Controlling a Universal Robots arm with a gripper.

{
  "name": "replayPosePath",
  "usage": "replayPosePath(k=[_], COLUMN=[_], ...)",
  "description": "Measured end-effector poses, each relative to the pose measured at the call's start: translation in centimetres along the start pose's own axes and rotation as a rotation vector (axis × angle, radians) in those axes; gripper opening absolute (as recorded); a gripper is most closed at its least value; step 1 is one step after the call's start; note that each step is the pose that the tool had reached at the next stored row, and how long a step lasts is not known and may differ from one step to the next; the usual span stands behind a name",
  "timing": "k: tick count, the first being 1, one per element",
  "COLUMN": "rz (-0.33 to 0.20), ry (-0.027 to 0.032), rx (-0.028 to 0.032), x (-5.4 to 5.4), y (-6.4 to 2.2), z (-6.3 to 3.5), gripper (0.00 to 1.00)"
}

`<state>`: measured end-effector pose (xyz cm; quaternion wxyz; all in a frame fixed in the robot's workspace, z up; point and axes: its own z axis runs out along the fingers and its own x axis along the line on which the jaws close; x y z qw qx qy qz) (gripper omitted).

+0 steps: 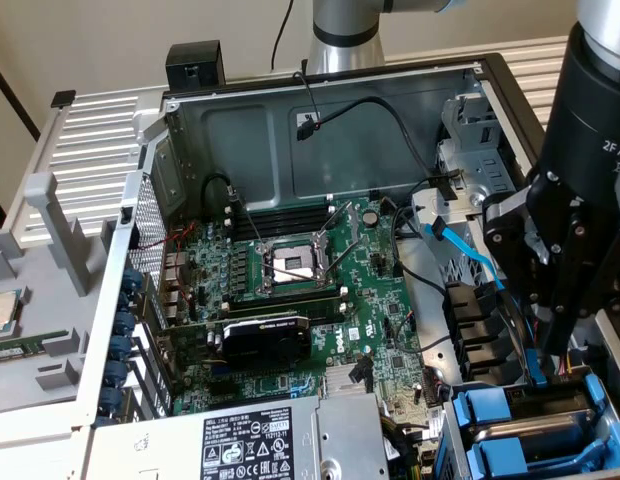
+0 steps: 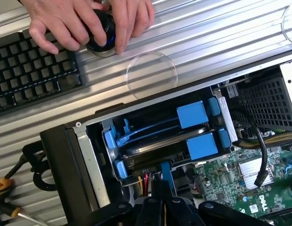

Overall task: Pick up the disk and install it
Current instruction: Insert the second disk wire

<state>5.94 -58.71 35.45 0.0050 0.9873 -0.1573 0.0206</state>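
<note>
Blue-framed disk (image 2: 165, 141) seated in drive bay of open computer case (image 1: 320, 120), gripper (image 2: 158, 207) closed, empty, just above, hands (image 2: 85, 21) on black knob (image 2: 102, 32).

"2F" on gripper body (image 1: 597, 150)
</note>
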Motion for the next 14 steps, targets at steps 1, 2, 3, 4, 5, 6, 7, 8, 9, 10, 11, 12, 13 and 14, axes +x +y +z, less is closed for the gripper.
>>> replayPosePath(k=[1,2,3,4,5,6,7,8,9,10,11,12,13,14], rz=[-0.005,-0.012,-0.017,-0.022,-0.026,-0.029,-0.029,-0.029,-0.029,-0.029,-0.029,-0.029,-0.029,-0.029], ry=[-0.0005,-0.0011,-0.0017,-0.0025,-0.0037,-0.0043,-0.0046,-0.0050,-0.0053,-0.0054,-0.0055,-0.0054,-0.0055,-0.0055], rx=[0.0027,0.0067,0.0117,0.0175,0.0244,0.0297,0.0326,0.0342,0.0353,0.0354,0.0355,0.0356,0.0355,0.0355], x=[0.00,0.01,0.02,0.02,0.03,0.03,0.03,0.03,0.02,0.02,0.02,0.02,0.03,0.03], y=[0.00,0.00,0.00,-0.01,-0.01,-0.01,-0.01,-0.01,-0.01,-0.01,-0.01,-0.01,-0.01,-0.01], z=[0.00,0.00,0.01,0.00,0.00,0.00,-0.01,-0.01,-0.01,0.00,0.00,0.00,0.00,0.00], gripper=[0.11,0.11,0.11,0.11,0.11,0.11,0.11,0.11,0.11,0.11,0.11,0.11,0.11,0.11])
